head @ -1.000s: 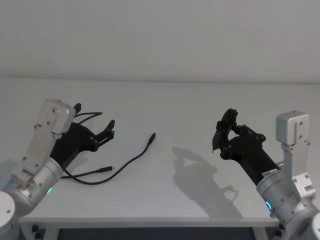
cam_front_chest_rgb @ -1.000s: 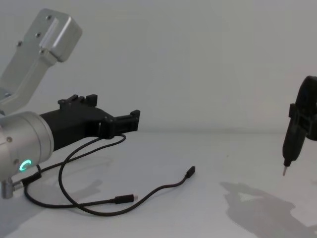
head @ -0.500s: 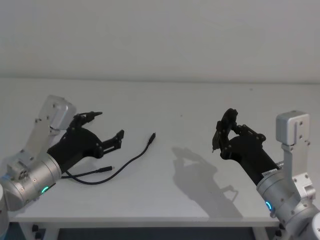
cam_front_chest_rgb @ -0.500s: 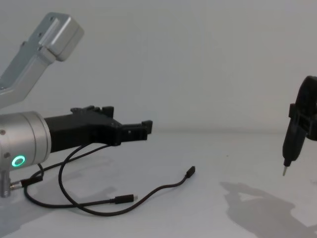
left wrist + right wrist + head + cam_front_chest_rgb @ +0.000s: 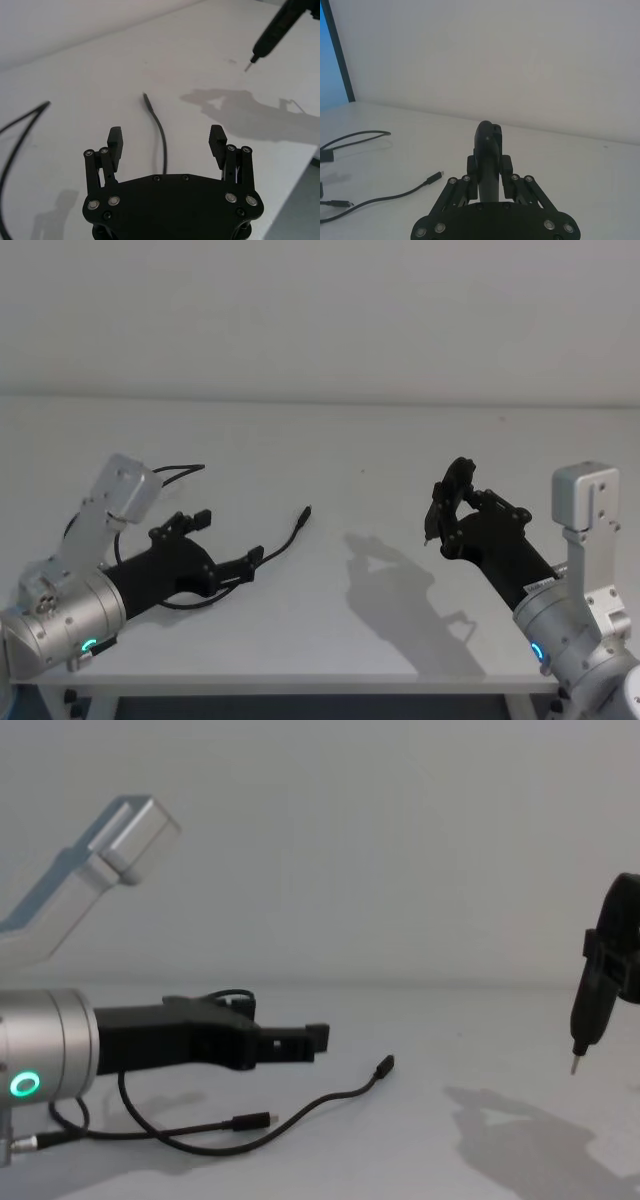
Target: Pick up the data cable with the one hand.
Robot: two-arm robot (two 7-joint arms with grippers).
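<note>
The left hand (image 5: 230,536) has dropped lower and swung to the right and back toward the near edge in the past second, and it now hangs level near the front edge with its fingers spread wide. Seen from its own wrist camera, the data cable (image 5: 296,532) runs between the two fingertips and away toward its free plug. The chest camera puts the hand just above the cord, not touching it. The cable lies flat on the bench, one plug under the hand, the other plug ahead of it and the far loop behind the arm on the robot's left.

Well apart on the robot's right, the right hand (image 5: 452,510) is parked in the air, pressed around a black tool (image 5: 588,1005) with a thin tip pointing down.

The cord is much thinner than the fingers. If the hand closes at this height, it would likely catch nothing. If it goes down too hard, the fingertips could strike the bench or nudge the loose end aside.
</note>
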